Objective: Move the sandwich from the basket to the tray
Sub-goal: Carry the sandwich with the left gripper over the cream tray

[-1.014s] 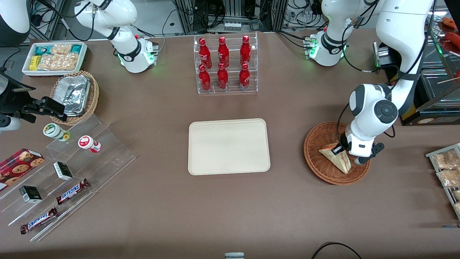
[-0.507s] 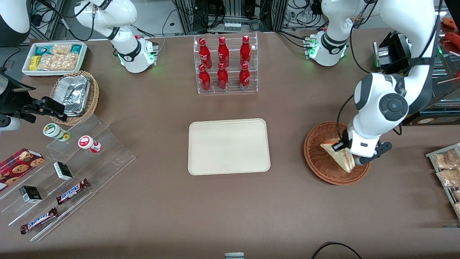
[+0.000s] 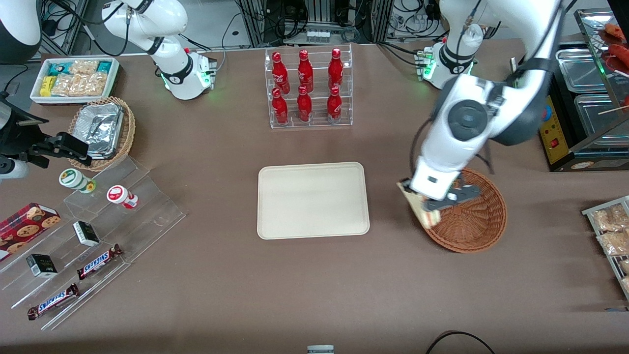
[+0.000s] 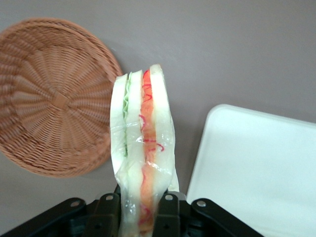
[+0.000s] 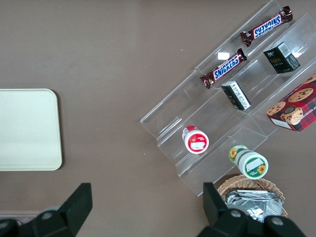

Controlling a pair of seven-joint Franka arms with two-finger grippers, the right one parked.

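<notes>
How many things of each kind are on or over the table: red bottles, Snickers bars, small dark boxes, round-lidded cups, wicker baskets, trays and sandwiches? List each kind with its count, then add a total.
Red bottles: 6
Snickers bars: 2
Small dark boxes: 2
Round-lidded cups: 2
Wicker baskets: 2
Tray: 1
Sandwich, held in the gripper between basket and tray: 1
Total: 16

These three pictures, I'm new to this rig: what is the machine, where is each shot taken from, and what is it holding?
Two white Franka arms stand at a brown table. The front view looks down on everything. The working arm's gripper hangs at the basket's rim, on the side toward the tray, clamped on a wrapped sandwich. The left wrist view looks past the fingers at that sandwich, with basket and tray beneath. The right wrist view shows clear tiered shelves holding Snickers bars. Red bottles stand farther from the front camera than the tray.
</notes>
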